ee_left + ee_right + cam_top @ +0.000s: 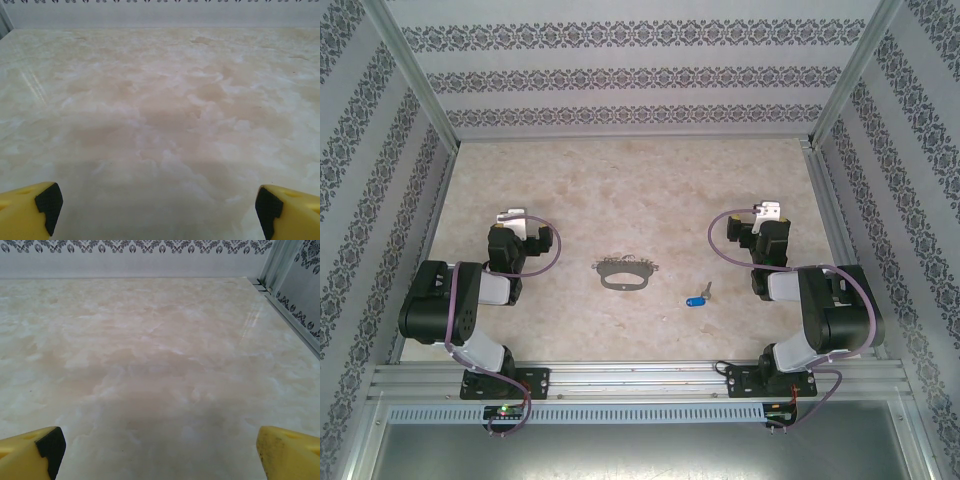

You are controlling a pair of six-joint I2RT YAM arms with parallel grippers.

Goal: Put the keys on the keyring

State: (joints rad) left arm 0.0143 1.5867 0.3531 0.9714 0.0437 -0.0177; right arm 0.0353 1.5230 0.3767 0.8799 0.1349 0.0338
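Observation:
The keyring [625, 272], a thin grey D-shaped loop with a wiry toothed far edge, lies flat on the table between the two arms. To its right and slightly nearer lies the key [697, 297], silver with a bright blue head. My left gripper [510, 219] rests folded back at the left, well left of the loop. Its yellow fingers [30, 212] stand wide apart over bare table, so the left gripper [157, 212] is open. My right gripper [768, 211] sits at the right, beyond and right of the key. The right gripper [160, 452] is open too, with nothing between its fingers [32, 452].
The beige marbled table [640, 180] is boxed in by patterned walls on three sides. An aluminium post [280, 262] and rail stand at the far right corner. The arm bases [500, 385] sit on a metal rail at the near edge.

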